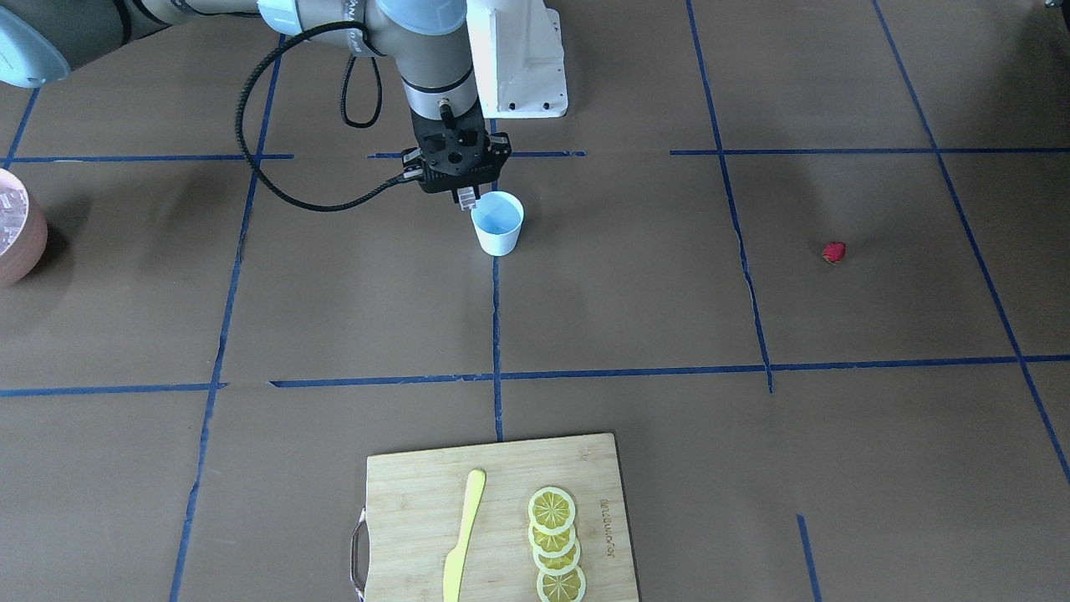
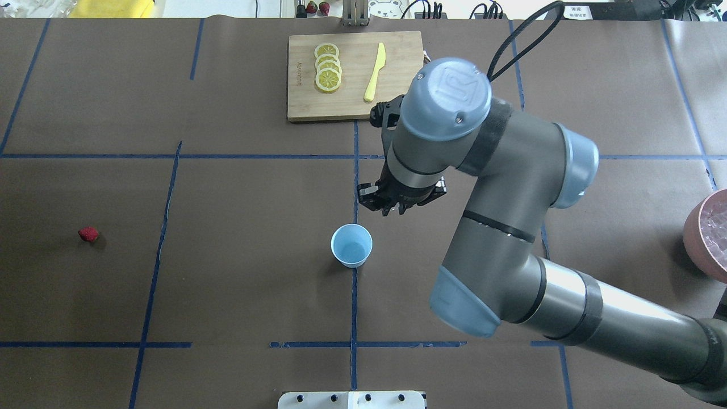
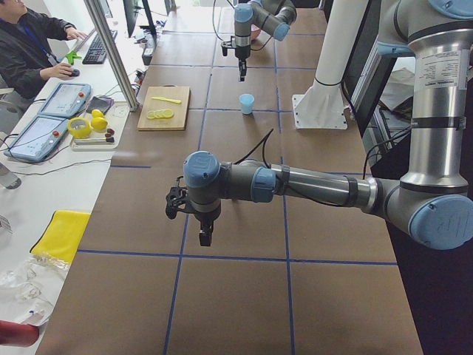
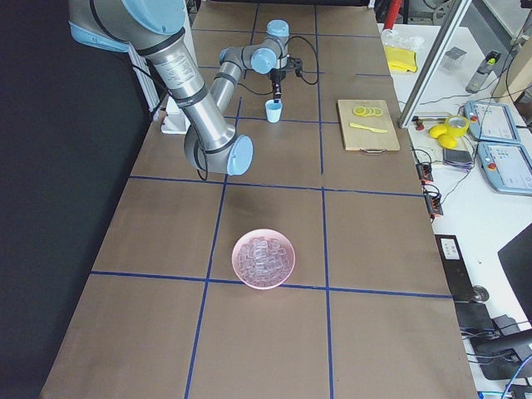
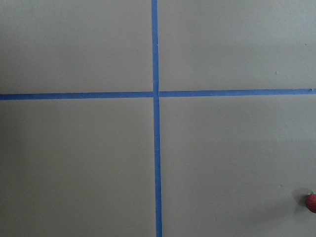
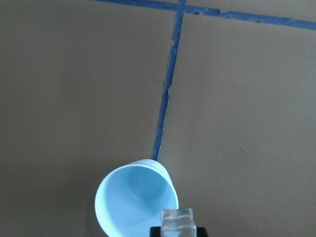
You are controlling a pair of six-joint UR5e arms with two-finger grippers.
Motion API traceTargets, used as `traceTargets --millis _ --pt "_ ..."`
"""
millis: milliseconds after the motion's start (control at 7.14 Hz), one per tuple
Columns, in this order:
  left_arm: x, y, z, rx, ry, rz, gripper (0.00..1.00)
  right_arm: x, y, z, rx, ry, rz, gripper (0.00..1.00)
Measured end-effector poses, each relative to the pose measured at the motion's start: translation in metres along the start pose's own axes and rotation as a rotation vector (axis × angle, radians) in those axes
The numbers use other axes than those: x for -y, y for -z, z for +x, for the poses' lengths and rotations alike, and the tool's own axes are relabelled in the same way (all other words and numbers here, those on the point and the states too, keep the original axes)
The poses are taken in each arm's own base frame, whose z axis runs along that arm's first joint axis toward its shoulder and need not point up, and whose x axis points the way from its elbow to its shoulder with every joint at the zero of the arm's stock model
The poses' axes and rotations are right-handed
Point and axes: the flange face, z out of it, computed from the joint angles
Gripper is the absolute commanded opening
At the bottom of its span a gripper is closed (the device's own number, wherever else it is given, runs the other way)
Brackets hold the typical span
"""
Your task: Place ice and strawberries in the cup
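The white cup (image 1: 497,221) with a pale blue inside stands upright and looks empty; it also shows in the overhead view (image 2: 351,245) and the right wrist view (image 6: 136,202). My right gripper (image 1: 468,197) is shut on a clear ice cube (image 6: 177,218), held just beside and above the cup's rim. The red strawberry (image 1: 833,252) lies alone on the table far from the cup, also at the edge of the left wrist view (image 5: 311,202). My left gripper (image 3: 205,237) hangs over bare table; I cannot tell whether it is open or shut.
A pinkish-brown bowl (image 4: 263,258) full of ice cubes stands at the table's right end. A wooden cutting board (image 1: 418,502) at the far side holds lemon slices (image 1: 553,543) and a yellow knife (image 1: 464,535). Blue tape lines cross the brown table.
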Motion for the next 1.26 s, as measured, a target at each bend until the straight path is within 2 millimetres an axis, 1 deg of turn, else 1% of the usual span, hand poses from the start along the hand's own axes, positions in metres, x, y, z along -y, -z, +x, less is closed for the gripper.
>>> traceTargets --millis 280,420,840,980,1120,1260 --pt "0.000 -0.001 -0.001 0.001 0.001 -0.001 1.00 -0.008 -0.014 -0.018 -0.012 0.002 -0.012 0.02" --pt "0.000 -0.001 -0.001 0.001 0.001 -0.001 1.00 -0.008 -0.017 -0.024 -0.014 -0.001 -0.015 0.02" --pt "0.000 0.000 0.000 0.001 0.001 -0.001 1.00 0.001 -0.022 -0.044 -0.028 -0.005 -0.009 0.04" --pt "0.000 0.000 0.000 0.001 0.001 -0.001 1.00 0.002 -0.024 -0.046 -0.032 -0.004 -0.009 0.09" --pt "0.000 0.000 0.000 0.001 0.001 -0.001 1.00 0.002 -0.026 -0.045 -0.036 -0.004 -0.010 0.19" --pt "0.000 0.000 0.000 0.001 0.001 -0.001 1.00 0.002 -0.027 -0.045 -0.037 -0.004 -0.011 0.31"
